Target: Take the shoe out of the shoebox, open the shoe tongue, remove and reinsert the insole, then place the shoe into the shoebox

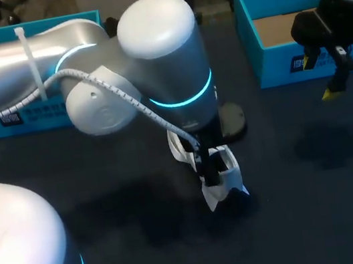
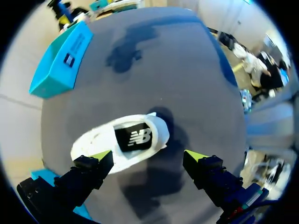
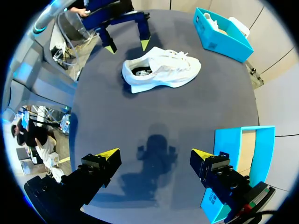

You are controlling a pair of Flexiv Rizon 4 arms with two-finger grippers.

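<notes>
Evidently the left gripper (image 2: 148, 156), fingers apart, hovers above the shoe (image 2: 107, 147), out on the table (image 2: 187, 93); its insole (image 2: 134, 137) seems seated, though that's unclear. The right gripper (image 3: 156, 156), also spread, hangs beside the shoebox (image 3: 227, 149); boxing is undone.

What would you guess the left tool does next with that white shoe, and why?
The left tool hangs open above the shoe, which lies on the table, insole inside; so probably it should lower toward the shoe's opening.
</notes>
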